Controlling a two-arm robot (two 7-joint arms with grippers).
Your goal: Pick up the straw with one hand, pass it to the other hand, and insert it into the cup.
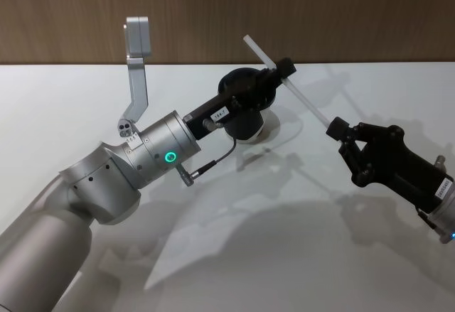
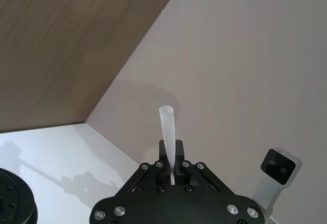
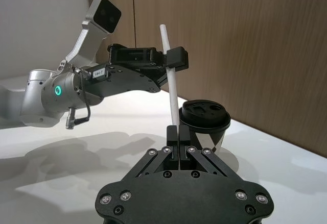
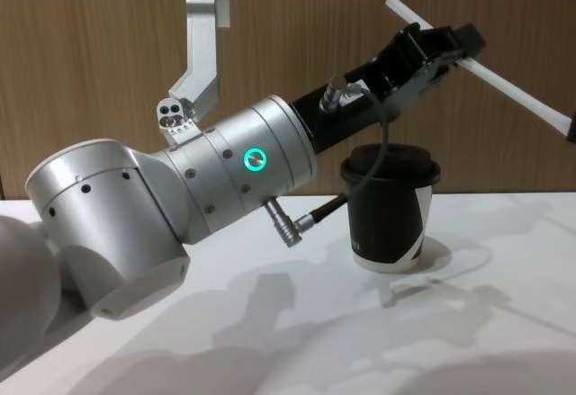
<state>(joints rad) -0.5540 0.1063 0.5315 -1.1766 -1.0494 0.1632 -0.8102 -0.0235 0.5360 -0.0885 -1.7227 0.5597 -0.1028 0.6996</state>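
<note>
Silver-wristed left gripper [image 1: 284, 70] clamps the straw [image 1: 307, 104] toward its top, above the cup [image 4: 389, 206]; right gripper [image 1: 334, 126] pinches the lower end. Right should release fully before left swings the straw upright over the cup.

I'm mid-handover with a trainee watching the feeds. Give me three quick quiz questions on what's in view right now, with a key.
1. True or false: the straw is standing in the cup.
2. Which is shut on the straw: A) the left gripper alone, B) the right gripper alone, C) both?
3. Fill in: the cup stands upright on the table with its ____ on.

Key:
1. False. The straw is in the air, tilted, above the cup.
2. C. The left gripper clamps it nearer the upper end, the right gripper at the lower end.
3. lid.
</note>
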